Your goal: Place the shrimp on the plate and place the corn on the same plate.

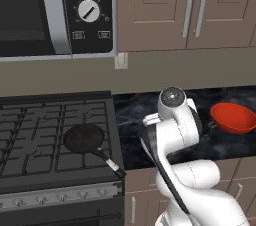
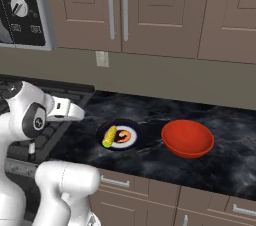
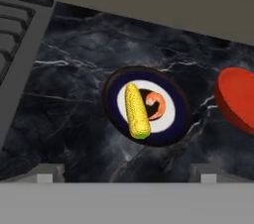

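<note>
Round flat plate with navy rim, white ring and dark centre (image 3: 168, 128) sits centre frame in the hand view, lower centre in the right base view (image 2: 134, 142), flat on the black marbled table (image 3: 74, 104). Small curled orange shrimp (image 3: 156, 105) lies on the plate's dark centre, right of middle; also visible in the right base view (image 2: 124, 136). Yellow corn cob with a greenish end (image 3: 136, 110) lies on the same plate just left of the shrimp, close beside it, long axis running top to bottom in the hand view and reaching over the white ring toward the rim; in the right base view (image 2: 109, 136) it sits on the plate's left side. Red bowl (image 2: 187, 138) stands on the table right of the plate, apart from it; it is cut by the right edge of the hand view (image 3: 238, 100) and sits at right in the left base view (image 1: 233, 117). Black frying pan with handle (image 1: 87, 140) rests on the stove grates (image 1: 35, 135) at lower left of the left base view. Gripper (image 3: 124, 177) hangs above the table with the plate ahead of it, touching nothing; just its two tips poke in at the bottom corners of the hand view, well apart, nothing between them. White arm (image 1: 177, 120) is folded up at centre of the left base view, hiding the plate there.
</note>
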